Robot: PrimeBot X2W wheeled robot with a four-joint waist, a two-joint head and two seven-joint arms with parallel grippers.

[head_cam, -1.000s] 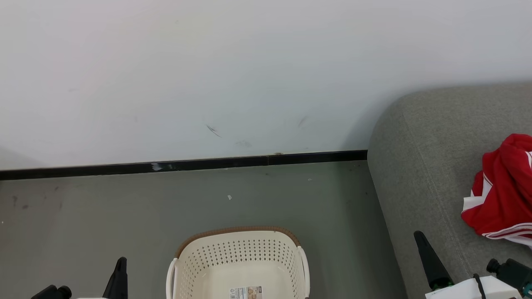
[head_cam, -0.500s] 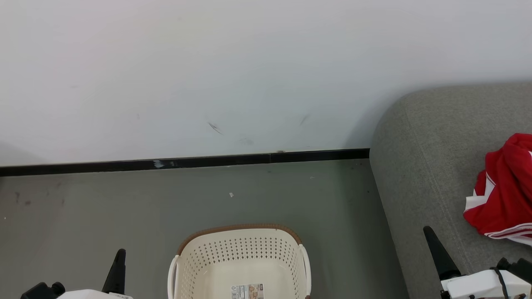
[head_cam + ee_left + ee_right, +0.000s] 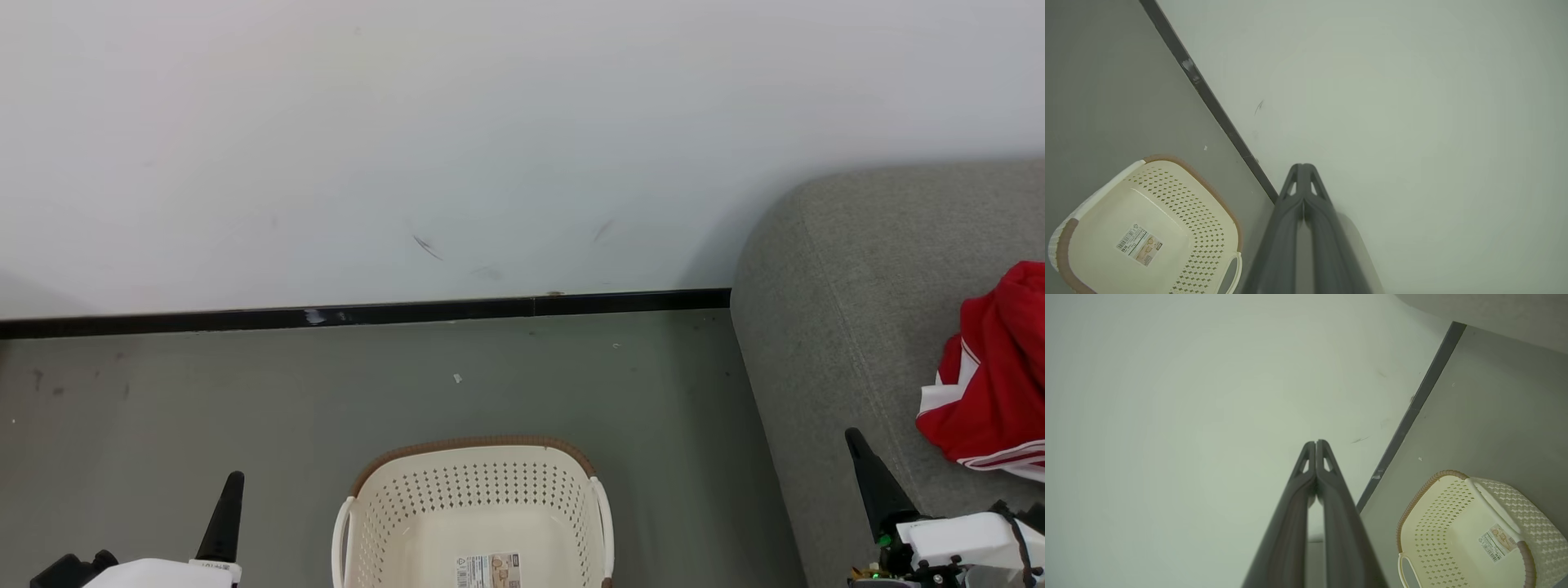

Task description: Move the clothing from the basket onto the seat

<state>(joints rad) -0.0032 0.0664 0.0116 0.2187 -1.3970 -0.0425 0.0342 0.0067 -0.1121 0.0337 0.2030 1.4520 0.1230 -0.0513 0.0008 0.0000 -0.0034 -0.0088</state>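
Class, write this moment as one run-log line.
basket: empty | clothing: on seat | left tool: shut | right tool: shut

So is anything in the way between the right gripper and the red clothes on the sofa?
Nothing visible. Bare grey sofa fabric lies between the shut right gripper and the red clothes, which rest on it.

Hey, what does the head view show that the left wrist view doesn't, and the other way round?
Head view: red white-striped clothing lying on the grey fabric sofa, and the right pincer at the lower right. Left wrist view: a close look at the left pincer, its two fingers shut tip to tip with nothing between them. Both: the cream perforated plastic basket, empty, the label sticker on its floor, the black baseboard and the white wall.
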